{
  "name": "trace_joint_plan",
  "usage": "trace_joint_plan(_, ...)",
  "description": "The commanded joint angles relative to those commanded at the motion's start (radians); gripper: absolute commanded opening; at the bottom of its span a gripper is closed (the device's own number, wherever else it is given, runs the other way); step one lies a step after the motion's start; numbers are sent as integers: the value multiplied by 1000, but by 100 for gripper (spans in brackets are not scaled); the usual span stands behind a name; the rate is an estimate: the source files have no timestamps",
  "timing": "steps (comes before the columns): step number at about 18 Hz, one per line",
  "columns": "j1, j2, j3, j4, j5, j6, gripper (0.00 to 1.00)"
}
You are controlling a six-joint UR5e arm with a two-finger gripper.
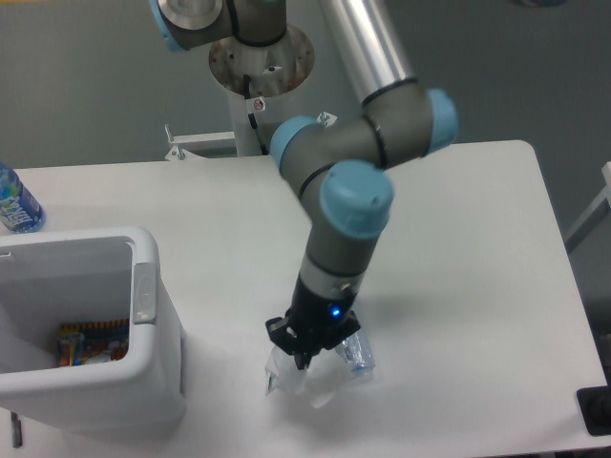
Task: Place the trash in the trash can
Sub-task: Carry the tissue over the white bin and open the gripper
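Large white rectangular bin: smooth, glossy plastic
Crumpled white wrapper: creased, paper-like
Slim bottle: clear plastic

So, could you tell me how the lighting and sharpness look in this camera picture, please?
In the fixed camera view, the lighting is soft and even, and the arm throws only a faint shadow on the table. The claw is sharp enough; the white wrapper nearly blends into the white tabletop, and the clear bottle is hard to outline. A blue light glows on the wrist.
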Motion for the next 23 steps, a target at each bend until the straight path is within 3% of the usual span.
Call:
trace_joint_plan(5,17,71,86,5,-104,-110,0)
trace_joint_plan(9,-3,150,88,8,-112,-169,0)
trace_joint_plan(13,-112,173,82,5,-99,-230,0)
trace_joint_plan(20,-284,170,23,11,-97,-221,0)
trace_joint_plan(23,-308,170,-3,23,-97,-217,15)
